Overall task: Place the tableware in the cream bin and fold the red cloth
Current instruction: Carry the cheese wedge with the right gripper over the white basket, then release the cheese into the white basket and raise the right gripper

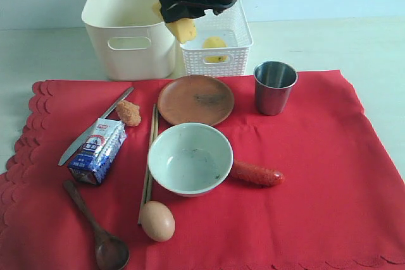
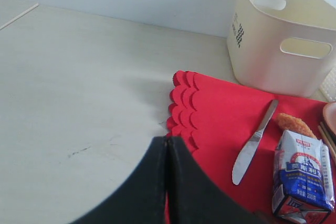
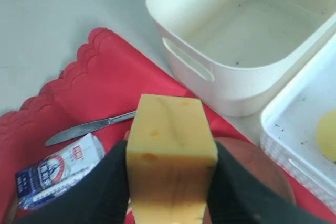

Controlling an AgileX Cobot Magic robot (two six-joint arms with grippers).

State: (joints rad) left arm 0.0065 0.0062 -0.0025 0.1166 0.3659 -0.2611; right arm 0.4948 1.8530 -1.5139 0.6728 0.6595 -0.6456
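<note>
My right gripper hangs above the gap between the cream bin and a white basket, shut on a yellow cheese block. The bin is empty. On the red cloth lie the brown plate, steel cup, white bowl, knife, chopsticks and wooden spoon. My left gripper is shut with nothing in it, over the cloth's scalloped edge; the exterior view does not show it.
The white lattice basket holds a yellow food piece. On the cloth also lie a milk carton, a fried nugget, an egg and a sausage. Bare table lies left of the cloth.
</note>
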